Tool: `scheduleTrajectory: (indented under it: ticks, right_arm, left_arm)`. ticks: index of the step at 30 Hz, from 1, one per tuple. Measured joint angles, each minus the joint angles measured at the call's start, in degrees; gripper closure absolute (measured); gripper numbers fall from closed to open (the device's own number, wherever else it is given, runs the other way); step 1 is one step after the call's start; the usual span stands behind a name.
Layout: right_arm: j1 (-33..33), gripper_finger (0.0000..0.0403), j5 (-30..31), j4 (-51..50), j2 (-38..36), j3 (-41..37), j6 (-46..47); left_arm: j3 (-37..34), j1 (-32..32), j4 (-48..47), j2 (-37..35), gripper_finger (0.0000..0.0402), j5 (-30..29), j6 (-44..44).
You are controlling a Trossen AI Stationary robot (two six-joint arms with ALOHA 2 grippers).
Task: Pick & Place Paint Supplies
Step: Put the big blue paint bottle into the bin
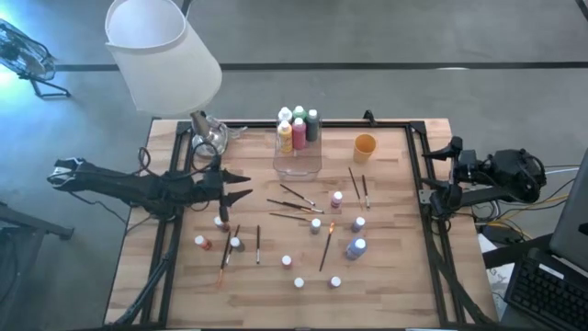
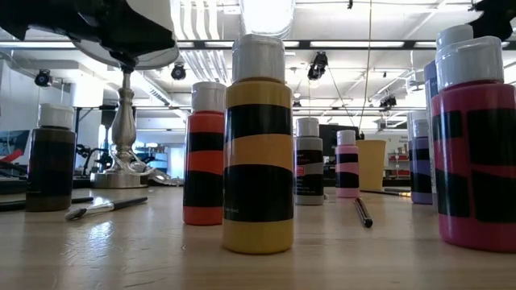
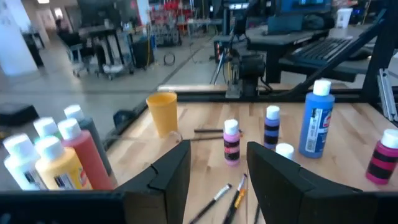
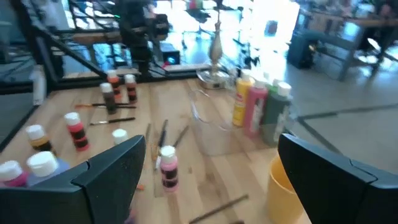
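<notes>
**Mostly scattered: bottles and brushes crowd the middle of the table**

You have the left gripper (image 1: pixel 241 184) reaching in over the table's left side, jaws apart and holding nothing, pointing toward the centre. Just ahead of it lie several paintbrushes (image 1: pixel 296 202) fanned across the middle, with a pink bottle (image 1: pixel 337 199) and a blue bottle (image 1: pixel 356 247) beyond them. More small bottles (image 1: pixel 235 244) and another brush (image 1: pixel 258 245) sit near the front left, right below your left gripper, so that patch is tight.

At the back centre stands the clear plastic box (image 1: pixel 298 158), with five bottles (image 1: pixel 299 127) upright in its far end; its near half is bare. The orange cup (image 1: pixel 365 145) stands alone just right of the box. A lamp (image 1: pixel 162 51) with a white shade rises at the back left corner, close behind the left arm.

Your right gripper (image 1: pixel 453 173) is moving over the table's right edge, jaws wide apart. The front right corner and the right strip of the table (image 1: pixel 404 276) give you open room.
</notes>
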Motion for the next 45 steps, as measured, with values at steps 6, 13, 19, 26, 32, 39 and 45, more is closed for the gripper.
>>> scheduleTrajectory:
  ticks: [6,13,19,26,32,39,45]
  right_arm:
    - [0.0,0.0039,-1.77,16.25,0.11,-0.02,2.26]
    - [0.01,0.0039,-2.69,27.82,0.39,0.04,6.75]
    - [0.02,0.0039,-7.61,27.81,6.33,-0.82,7.03]
    - [0.0,0.0039,-7.32,27.81,20.94,-1.29,6.75]
    - [0.06,0.0039,-7.79,27.84,30.99,-1.16,10.3]
    - [1.59,0.0039,-7.8,27.85,35.86,-1.09,14.43]
    - [5.87,0.0039,-7.76,27.89,36.95,-1.07,17.26]
  left_arm:
    - [-2.92,0.02,-0.81,-3.56,0.0239,-0.05,2.62]
    - [-2.92,0.07,-8.33,-10.68,0.0239,5.44,0.06]
    - [-3.42,0.02,-14.44,-14.99,0.0238,8.86,-0.05]
    - [-3.67,0.02,-20.09,-16.37,0.0238,8.89,-2.43]
    - [-3.67,0.02,-23.65,-18.78,0.0238,8.85,-2.76]
    - [-5.9,0.02,-26.33,-23.77,0.0238,8.84,-2.63]
    - [-7.47,0.07,-28.55,-29.0,0.0239,8.82,-3.06]
